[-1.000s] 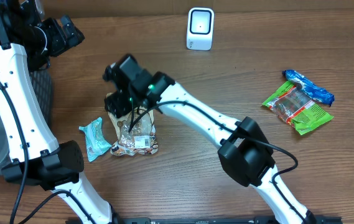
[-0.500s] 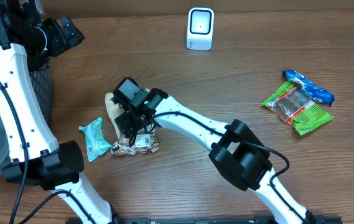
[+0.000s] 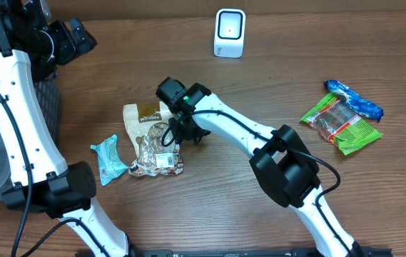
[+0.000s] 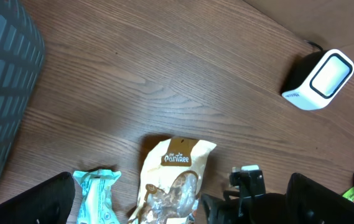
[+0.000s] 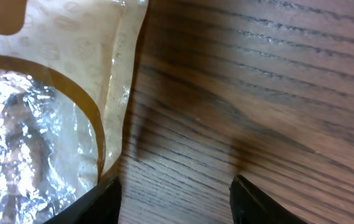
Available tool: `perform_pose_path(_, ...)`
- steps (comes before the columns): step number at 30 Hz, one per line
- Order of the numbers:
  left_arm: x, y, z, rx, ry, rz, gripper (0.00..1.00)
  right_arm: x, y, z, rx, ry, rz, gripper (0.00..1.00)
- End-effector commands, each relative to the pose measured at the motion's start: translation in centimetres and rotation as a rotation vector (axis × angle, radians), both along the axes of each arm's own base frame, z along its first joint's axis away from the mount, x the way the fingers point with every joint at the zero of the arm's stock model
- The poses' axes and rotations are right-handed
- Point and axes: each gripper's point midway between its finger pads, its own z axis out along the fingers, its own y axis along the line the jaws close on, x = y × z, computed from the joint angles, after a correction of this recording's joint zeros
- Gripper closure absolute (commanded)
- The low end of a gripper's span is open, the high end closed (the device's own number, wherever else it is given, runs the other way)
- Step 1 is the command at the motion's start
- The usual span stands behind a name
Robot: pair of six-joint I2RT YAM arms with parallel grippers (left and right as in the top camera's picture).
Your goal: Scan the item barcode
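At far left, the left gripper (image 3: 74, 37) is held wide apart, empty. The snack pouch (image 3: 153, 139) is laid flat on the table (image 3: 274, 93), just right of a teal wrapper (image 3: 108, 158). A pinch could be wasted on bare wood, because the right gripper (image 5: 173, 199) is parted and empty just past the pouch's right edge; that edge is seen just beside one finger (image 5: 102, 205).

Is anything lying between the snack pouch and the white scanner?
Nothing on the table: bare wood runs from the snack pouch to the scanner. Only the right gripper, at the pouch's right edge, hangs over that stretch.
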Motion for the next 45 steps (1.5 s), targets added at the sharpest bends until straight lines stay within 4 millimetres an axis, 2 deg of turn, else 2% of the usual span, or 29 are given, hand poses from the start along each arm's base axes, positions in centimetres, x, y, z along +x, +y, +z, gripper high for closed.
perform_pose_path(1, -0.2, -0.4, 1.0, 0.022, -0.029, -0.025, 0.01, 1.0, 3.2, 3.8, 0.143, -0.044, 0.118, 0.42)
perform_pose_path(5, -0.2, -0.4, 1.0, 0.022, -0.029, -0.024, 0.0, 0.6, 8.2, 8.8, 0.389, -0.066, 0.265, 0.36)
perform_pose_path(7, -0.2, -0.4, 1.0, 0.022, -0.029, -0.024, 0.0, -0.1, 10.5, 10.3, 0.501, -0.067, 0.318, 0.32)
perform_pose_path(9, -0.2, -0.4, 1.0, 0.022, -0.029, -0.025, 0.0, -0.7, 12.4, 10.9, 0.57, -0.075, 0.359, 0.3)
perform_pose_path(12, -0.2, -0.4, 1.0, 0.022, -0.029, -0.024, 0.0, -1.9, 14.4, 10.3, 0.598, -0.093, 0.399, 0.28)
perform_pose_path(14, -0.2, -0.4, 1.0, 0.022, -0.029, -0.024, 0.0, -2.9, 15.4, 9.1, 0.598, -0.085, 0.423, 0.28)
perform_pose_path(19, -0.2, -0.4, 1.0, 0.022, -0.029, -0.024, 0.0, -4.7, 16.3, 5.3, 0.56, -0.028, 0.444, 0.28)
perform_pose_path(22, -0.2, -0.4, 1.0, 0.022, -0.029, -0.024, 0.0, -5.0, 15.9, 4.1, 0.538, -0.004, 0.434, 0.29)
perform_pose_path(24, -0.2, -0.4, 1.0, 0.022, -0.029, -0.024, 0.0, -4.4, 14.9, 3.2, 0.482, -0.006, 0.406, 0.29)
perform_pose_path(29, -0.2, -0.4, 1.0, 0.022, -0.029, -0.024, 0.0, -2.1, 10.0, 0.6, 0.22, -0.065, 0.31, 0.29)
perform_pose_path(35, -0.2, -0.4, 1.0, 0.022, -0.029, -0.024, 0.0, -2.5, 5.1, -0.6, 0.071, 0.04, 0.255, 0.35)
perform_pose_path(40, -0.2, -0.4, 1.0, 0.022, -0.029, -0.024, 0.0, -3.4, 1.9, -0.6, -0.009, 0.139, 0.22, 0.36)
perform_pose_path(45, -0.2, -0.4, 1.0, 0.022, -0.029, -0.024, 0.0, -3.3, 0.3, 1.3, -0.016, 0.187, 0.193, 0.34)
